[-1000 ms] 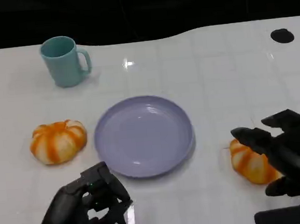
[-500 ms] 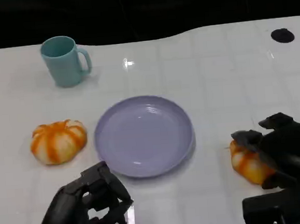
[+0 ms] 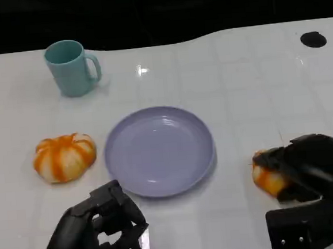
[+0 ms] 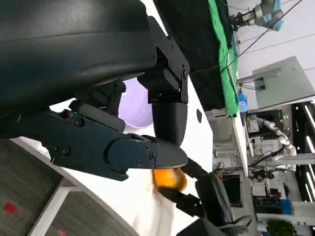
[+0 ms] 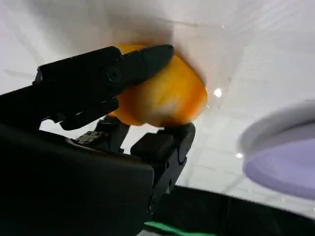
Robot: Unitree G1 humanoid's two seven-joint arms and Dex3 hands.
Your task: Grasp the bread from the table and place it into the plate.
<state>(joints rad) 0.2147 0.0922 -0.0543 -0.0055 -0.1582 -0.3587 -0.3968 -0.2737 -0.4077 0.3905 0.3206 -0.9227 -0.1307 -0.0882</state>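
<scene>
Head view evenly bright from overhead: small specular glare spot on the glossy white table [image 3: 142,71] far of the plate [image 3: 159,150], soft faint shadows under objects, background beyond the far table edge black. Right hand [image 3: 308,168] slightly motion-blurred there. Right wrist view: bread [image 5: 162,96] soft, out of focus, table washed out; left wrist view sharp nearby, bright, cluttered background.

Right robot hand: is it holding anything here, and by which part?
Yes. The right robot hand grips the pumpkin-shaped bread across its rounded body, fingers over one side and another below. The left robot hand holds nothing.
</scene>
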